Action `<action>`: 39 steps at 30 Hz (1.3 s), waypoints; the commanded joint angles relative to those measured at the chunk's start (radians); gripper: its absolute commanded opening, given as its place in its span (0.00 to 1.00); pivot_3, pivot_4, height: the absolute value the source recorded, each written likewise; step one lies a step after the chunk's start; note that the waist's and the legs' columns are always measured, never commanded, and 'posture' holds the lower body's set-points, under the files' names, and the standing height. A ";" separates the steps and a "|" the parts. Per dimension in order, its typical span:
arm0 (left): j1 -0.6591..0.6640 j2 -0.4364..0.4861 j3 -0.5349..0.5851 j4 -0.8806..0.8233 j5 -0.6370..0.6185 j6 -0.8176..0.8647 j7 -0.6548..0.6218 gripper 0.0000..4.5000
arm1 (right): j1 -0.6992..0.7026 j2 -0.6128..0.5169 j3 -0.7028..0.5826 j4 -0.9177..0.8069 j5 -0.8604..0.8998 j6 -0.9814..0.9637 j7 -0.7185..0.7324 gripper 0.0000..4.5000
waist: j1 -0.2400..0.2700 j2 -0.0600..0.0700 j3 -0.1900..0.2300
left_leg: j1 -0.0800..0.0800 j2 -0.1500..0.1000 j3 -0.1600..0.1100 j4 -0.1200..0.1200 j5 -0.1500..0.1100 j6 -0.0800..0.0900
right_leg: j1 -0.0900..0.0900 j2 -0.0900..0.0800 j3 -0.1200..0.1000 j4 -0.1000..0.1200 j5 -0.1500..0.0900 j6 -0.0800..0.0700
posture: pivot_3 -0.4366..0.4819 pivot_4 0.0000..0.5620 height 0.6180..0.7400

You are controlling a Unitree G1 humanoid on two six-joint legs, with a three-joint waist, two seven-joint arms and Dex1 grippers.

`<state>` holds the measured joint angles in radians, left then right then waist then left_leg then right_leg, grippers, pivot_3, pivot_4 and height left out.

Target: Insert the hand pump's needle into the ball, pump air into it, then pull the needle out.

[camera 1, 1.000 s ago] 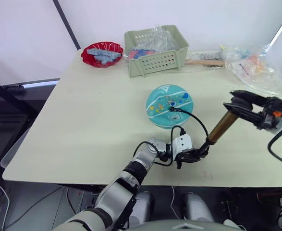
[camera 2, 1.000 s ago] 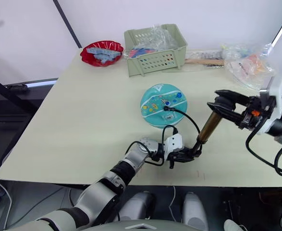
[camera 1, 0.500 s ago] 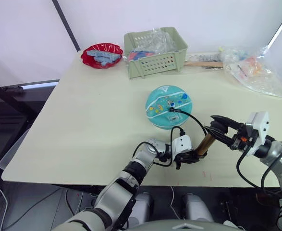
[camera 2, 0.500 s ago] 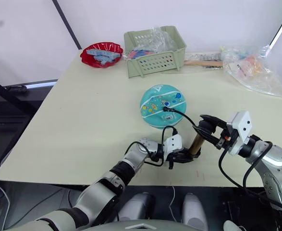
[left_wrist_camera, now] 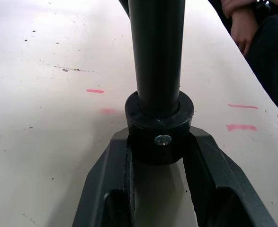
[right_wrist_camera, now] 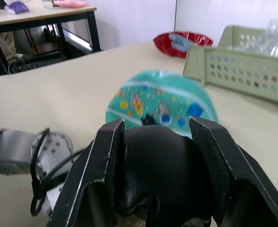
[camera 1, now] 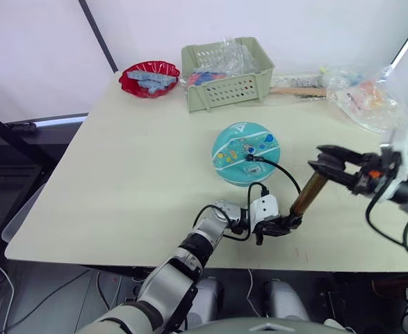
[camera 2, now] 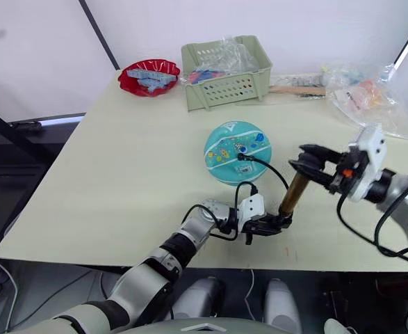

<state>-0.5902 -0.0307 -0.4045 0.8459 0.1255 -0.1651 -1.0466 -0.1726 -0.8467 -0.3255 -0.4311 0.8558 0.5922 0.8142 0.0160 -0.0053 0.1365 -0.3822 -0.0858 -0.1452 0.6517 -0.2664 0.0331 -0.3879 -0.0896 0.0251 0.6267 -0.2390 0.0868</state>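
The teal ball (camera 1: 246,154) lies in the middle of the table. A black fitting (camera 1: 249,158) sits on its top, where the needle goes in; the needle itself is hidden. A thin black hose (camera 1: 287,175) loops from there to the hand pump (camera 1: 308,193), which stands tilted near the table's front edge. My left gripper (camera 1: 287,224) is shut on the pump's black foot (left_wrist_camera: 159,127), a finger (left_wrist_camera: 214,175) on each side. My right gripper (camera 1: 327,164) is shut on the black T-handle (right_wrist_camera: 157,165), raised a little above the gold-bronze barrel.
At the back of the table stand a red bowl (camera 1: 149,78) and a green basket (camera 1: 226,72). Clear plastic bags (camera 1: 367,94) lie at the back right. A person's hand (left_wrist_camera: 243,23) rests beyond the table's edge in the left wrist view.
My right gripper pushed the handle down onto the barrel and has now drawn it back up and to the right. The left gripper stayed on the foot.
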 commanded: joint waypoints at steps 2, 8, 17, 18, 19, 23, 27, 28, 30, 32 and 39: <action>0.024 0.013 -0.039 0.056 0.038 0.018 -0.008 0.21 | -0.101 -0.084 -0.143 0.002 0.115 0.068 -0.013 0.37 | 0.000 0.000 0.000 | 0.000 0.000 0.000 0.000 0.000 0.000 | 0.000 0.000 0.000 0.000 0.000 0.000 | 0.48 0.27 1.00; 0.027 0.012 -0.042 0.058 0.040 0.016 -0.007 0.21 | -0.183 -0.136 -0.204 0.045 0.196 0.136 -0.036 0.37 | 0.000 0.001 0.002 | -0.001 0.000 0.000 0.000 0.000 0.000 | 0.000 0.000 0.000 0.000 0.000 0.000 | 0.48 0.27 1.00; 0.036 0.014 -0.045 0.048 0.041 0.017 -0.009 0.21 | -0.191 -0.140 -0.224 0.041 0.249 0.184 -0.055 0.37 | 0.000 0.002 0.002 | -0.001 0.000 0.001 0.000 0.000 0.000 | -0.001 -0.001 0.000 0.000 0.000 0.000 | 0.48 0.27 1.00; 0.037 0.015 -0.045 0.047 0.041 0.017 -0.009 0.21 | -0.163 -0.128 -0.214 0.026 0.240 0.182 -0.052 0.37 | 0.000 0.002 0.002 | -0.001 0.000 0.001 0.000 0.000 0.000 | -0.001 -0.001 0.000 0.000 0.000 0.000 | 0.48 0.27 1.00; 0.037 0.015 -0.045 0.047 0.041 0.018 -0.010 0.21 | -0.146 -0.121 -0.207 0.016 0.234 0.179 -0.051 0.37 | 0.002 0.001 0.002 | -0.001 0.000 0.001 0.000 0.000 0.000 | -0.001 -0.001 0.000 0.000 0.000 0.000 | 0.48 0.27 1.00; 0.045 0.017 -0.046 0.035 0.040 0.022 -0.009 0.21 | -0.070 -0.023 -0.158 -0.040 0.215 0.156 -0.108 0.37 | 0.000 0.000 0.001 | -0.001 0.000 0.001 0.000 0.000 0.000 | -0.001 -0.001 0.000 0.000 0.000 0.000 | 0.48 0.27 1.00; 0.045 0.014 -0.047 0.038 0.039 0.023 -0.007 0.21 | 0.057 0.063 -0.061 -0.085 0.108 0.097 -0.112 0.37 | -0.002 0.000 -0.001 | 0.001 0.000 0.001 0.000 0.000 0.000 | 0.000 0.000 0.001 0.001 0.000 0.000 | 0.48 0.27 1.00; 0.044 0.014 -0.047 0.039 0.040 0.023 -0.007 0.21 | 0.080 0.072 -0.041 -0.088 0.084 0.083 -0.106 0.37 | -0.002 -0.001 -0.002 | 0.001 0.000 0.001 0.000 0.000 0.000 | 0.001 0.000 0.001 0.001 0.000 0.000 | 0.48 0.27 1.00; 0.042 0.013 -0.047 0.041 0.041 0.023 -0.007 0.21 | 0.121 0.089 -0.003 -0.092 0.036 0.048 -0.090 0.37 | -0.004 -0.002 -0.004 | 0.003 0.001 0.001 0.000 0.000 0.000 | 0.002 0.001 0.000 0.001 0.000 0.000 | 0.48 0.27 1.00; 0.041 0.012 -0.046 0.043 0.042 0.022 -0.007 0.21 | 0.151 0.106 0.027 -0.088 0.003 0.025 -0.084 0.37 | -0.004 -0.002 -0.005 | 0.004 0.001 0.001 0.000 0.000 0.000 | 0.002 0.001 0.001 0.001 0.000 0.000 | 0.48 0.27 1.00; 0.043 0.007 -0.046 0.037 0.043 0.027 -0.006 0.21 | 0.274 0.165 0.179 -0.022 -0.200 -0.129 -0.041 0.37 | -0.004 -0.005 -0.010 | 0.005 0.001 0.000 0.000 0.000 0.000 | 0.004 0.002 0.000 0.001 0.000 0.000 | 0.48 0.27 1.00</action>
<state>-0.5811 -0.0254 -0.4106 0.8446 0.1421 -0.1713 -1.0405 0.0400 -0.6943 -0.2592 -0.4999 0.7252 0.4503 0.7387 0.0122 -0.0107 0.1268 -0.3766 -0.0847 -0.1447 0.6516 -0.2664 0.0331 -0.3834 -0.0876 0.0254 0.6274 -0.2392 0.0869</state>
